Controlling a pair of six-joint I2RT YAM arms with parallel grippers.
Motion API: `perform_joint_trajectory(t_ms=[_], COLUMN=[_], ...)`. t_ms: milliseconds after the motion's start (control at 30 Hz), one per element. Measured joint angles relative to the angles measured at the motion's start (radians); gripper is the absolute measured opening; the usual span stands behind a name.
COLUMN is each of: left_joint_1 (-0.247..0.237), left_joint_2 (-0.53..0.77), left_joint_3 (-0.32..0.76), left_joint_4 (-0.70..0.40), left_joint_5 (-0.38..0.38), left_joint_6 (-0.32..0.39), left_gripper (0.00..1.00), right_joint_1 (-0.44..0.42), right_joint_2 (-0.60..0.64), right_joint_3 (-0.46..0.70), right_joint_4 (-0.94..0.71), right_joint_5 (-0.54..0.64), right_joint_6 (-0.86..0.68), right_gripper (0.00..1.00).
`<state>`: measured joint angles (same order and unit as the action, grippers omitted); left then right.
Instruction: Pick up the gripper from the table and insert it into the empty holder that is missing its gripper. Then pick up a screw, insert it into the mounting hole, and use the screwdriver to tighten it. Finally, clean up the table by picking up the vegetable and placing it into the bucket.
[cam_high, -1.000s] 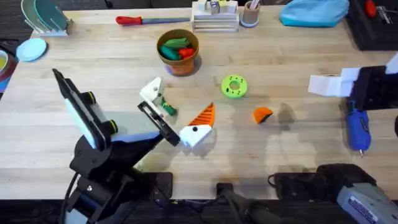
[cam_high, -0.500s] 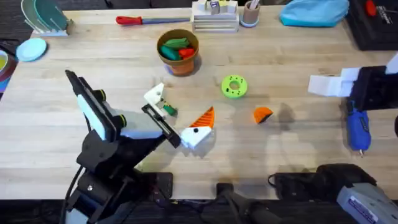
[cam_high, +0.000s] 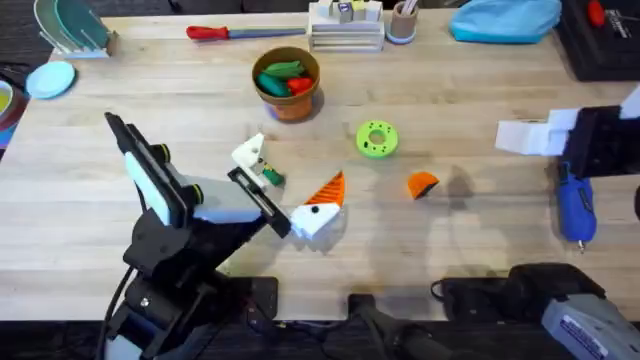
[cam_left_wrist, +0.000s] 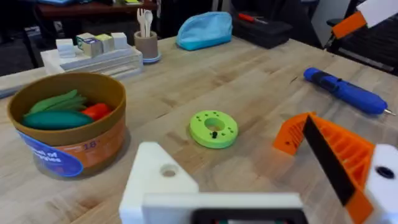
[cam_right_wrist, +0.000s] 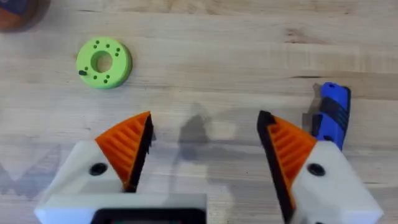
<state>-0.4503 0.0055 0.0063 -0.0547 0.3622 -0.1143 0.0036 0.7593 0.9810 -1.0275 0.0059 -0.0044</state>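
Note:
The loose orange gripper (cam_high: 423, 184) lies on the table right of centre. My left gripper (cam_high: 290, 182) is open well above the table. One of its fingers is the holder (cam_high: 247, 151), a bare white block (cam_left_wrist: 160, 177); the other carries an orange ribbed pad (cam_left_wrist: 339, 155). The tiny green vegetable (cam_high: 270, 175) lies beside the holder. At the back stands the orange-brown bucket (cam_high: 290, 103) with green and red toy vegetables inside (cam_left_wrist: 68, 134). My right gripper (cam_right_wrist: 205, 155) hangs open at the right edge, near the blue screwdriver (cam_high: 576, 205) (cam_right_wrist: 329, 115).
A green disc with holes (cam_high: 376, 139) (cam_right_wrist: 104, 62) lies between the bucket and the loose orange tip. At the back edge are a red-handled tool (cam_high: 225, 32), a white rack (cam_high: 345, 25) and a blue pouch (cam_high: 505, 20). A blue plate (cam_high: 50, 80) sits far left.
The left arm lowered slightly a second ago and has held still since. The right arm and the objects on the table have not moved.

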Motion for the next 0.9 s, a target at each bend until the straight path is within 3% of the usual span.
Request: perform_joint_trajectory(t_ms=[300, 500, 667, 800, 900], left_joint_1=[0.0, 0.0, 0.0, 0.0, 0.0], left_joint_2=[0.0, 0.0, 0.0, 0.0, 0.0], left_joint_3=[0.0, 0.0, 0.0, 0.0, 0.0], left_joint_4=[0.0, -0.001, -0.001, -0.001, -0.001], left_joint_5=[0.0, -0.013, -0.019, -0.019, -0.019], left_joint_6=[0.0, 0.0, 0.001, 0.001, 0.001], left_gripper=[0.992, 0.993, 0.993, 0.993, 0.993], right_joint_1=[0.0, 0.014, 0.173, 0.309, 0.365], right_joint_2=[0.0, 0.033, 0.179, 0.278, 0.342], right_joint_3=[0.0, 0.004, 0.006, 0.006, 0.006], right_joint_4=[0.002, -0.014, -0.139, -0.148, -0.124], right_joint_5=[-0.009, -0.193, -0.259, -0.202, -0.149], right_joint_6=[0.01, 0.019, 0.022, 0.064, 0.093], right_gripper=[0.992, 0.992, 0.994, 0.994, 0.994])
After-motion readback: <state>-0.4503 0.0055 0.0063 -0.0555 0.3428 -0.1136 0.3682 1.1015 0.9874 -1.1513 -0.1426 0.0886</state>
